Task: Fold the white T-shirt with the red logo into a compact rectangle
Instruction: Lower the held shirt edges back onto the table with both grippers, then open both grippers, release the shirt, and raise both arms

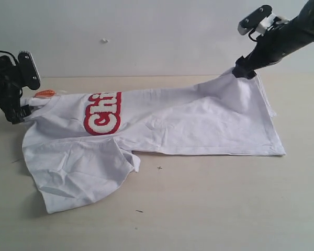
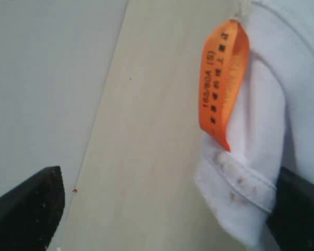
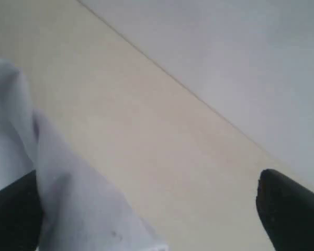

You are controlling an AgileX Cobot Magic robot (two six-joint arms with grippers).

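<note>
The white T-shirt (image 1: 199, 123) lies across the table, folded lengthwise, with one sleeve spread toward the front left. Only part of the red logo (image 1: 102, 115) shows at the fold. My left gripper (image 1: 20, 111) stands open at the collar end. In the left wrist view its jaws (image 2: 162, 219) are wide apart; the collar (image 2: 251, 178) and the orange neck tag (image 2: 222, 83) lie beside one finger (image 2: 298, 209). My right gripper (image 1: 244, 70) is open at the hem's far corner. In the right wrist view (image 3: 152, 214), a fold of the shirt (image 3: 78, 209) rests against one finger (image 3: 13, 214).
The pale wooden table (image 1: 209, 204) runs back to a white wall (image 1: 146, 31) just behind both grippers. A few small dark specks (image 1: 159, 168) lie on the table in front of the shirt.
</note>
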